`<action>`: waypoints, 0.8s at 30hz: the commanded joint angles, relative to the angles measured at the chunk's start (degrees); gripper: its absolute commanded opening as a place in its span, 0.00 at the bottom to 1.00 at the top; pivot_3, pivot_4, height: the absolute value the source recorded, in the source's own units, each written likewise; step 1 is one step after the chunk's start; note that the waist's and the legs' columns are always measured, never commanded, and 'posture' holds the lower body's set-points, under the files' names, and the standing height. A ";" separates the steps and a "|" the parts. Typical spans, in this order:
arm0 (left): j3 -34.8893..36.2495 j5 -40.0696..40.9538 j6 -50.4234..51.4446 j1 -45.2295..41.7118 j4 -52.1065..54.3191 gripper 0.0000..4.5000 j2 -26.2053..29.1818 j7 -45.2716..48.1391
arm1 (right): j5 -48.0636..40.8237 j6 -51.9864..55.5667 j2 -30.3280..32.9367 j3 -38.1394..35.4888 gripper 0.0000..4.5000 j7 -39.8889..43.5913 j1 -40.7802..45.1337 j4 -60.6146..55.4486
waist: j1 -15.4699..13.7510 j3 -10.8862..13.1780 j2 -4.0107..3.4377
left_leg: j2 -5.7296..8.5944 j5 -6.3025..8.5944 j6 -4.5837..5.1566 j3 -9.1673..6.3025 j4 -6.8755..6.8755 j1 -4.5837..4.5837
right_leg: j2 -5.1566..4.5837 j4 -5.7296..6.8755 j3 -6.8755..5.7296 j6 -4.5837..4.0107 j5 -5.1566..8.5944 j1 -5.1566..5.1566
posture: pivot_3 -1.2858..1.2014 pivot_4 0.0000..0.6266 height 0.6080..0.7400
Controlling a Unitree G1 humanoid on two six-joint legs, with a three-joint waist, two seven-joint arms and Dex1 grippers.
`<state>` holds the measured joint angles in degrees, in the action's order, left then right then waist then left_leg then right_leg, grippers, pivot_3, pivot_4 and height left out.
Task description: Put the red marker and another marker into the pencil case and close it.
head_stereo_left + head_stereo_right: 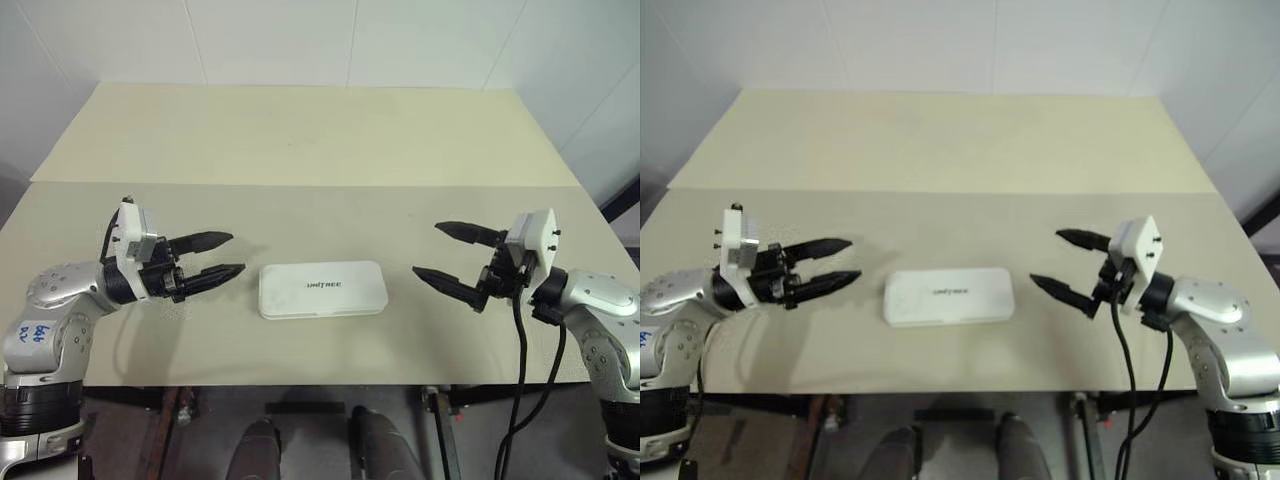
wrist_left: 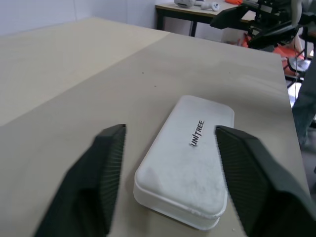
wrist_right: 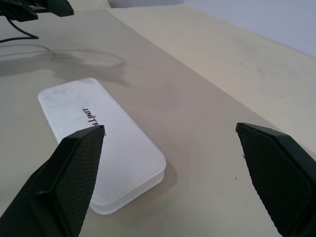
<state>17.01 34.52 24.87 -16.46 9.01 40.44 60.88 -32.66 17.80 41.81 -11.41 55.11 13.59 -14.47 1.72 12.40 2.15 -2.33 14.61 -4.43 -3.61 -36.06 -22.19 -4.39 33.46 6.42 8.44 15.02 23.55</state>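
White hard-plastic rounded pencil case (image 1: 322,289) lies shut on the table (image 1: 300,150), between both end effectors.
Long axis points hand to hand — left end effector (image 1: 220,255) nearer, right end effector (image 1: 447,254) farther, both spread, empty.

beige table (image 1: 300,140) across the frame middle, seam running across it. white tiled wall (image 1: 300,40) along the top. dark floor (image 1: 320,430) at the bottom edge. second table (image 2: 197,11) with orange clutter, upper right of left wrist view.
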 commanded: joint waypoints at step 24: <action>0.80 -2.35 -6.22 1.38 0.29 1.00 0.20 -5.15 | 2.09 -6.34 1.46 -2.78 1.00 2.14 0.64 6.39 | 0.56 0.01 -0.02 | 0.00 0.00 -0.01 0.01 0.02 0.01 | 0.00 0.01 0.01 -0.01 0.01 0.02 | 0.52 0.24 1.00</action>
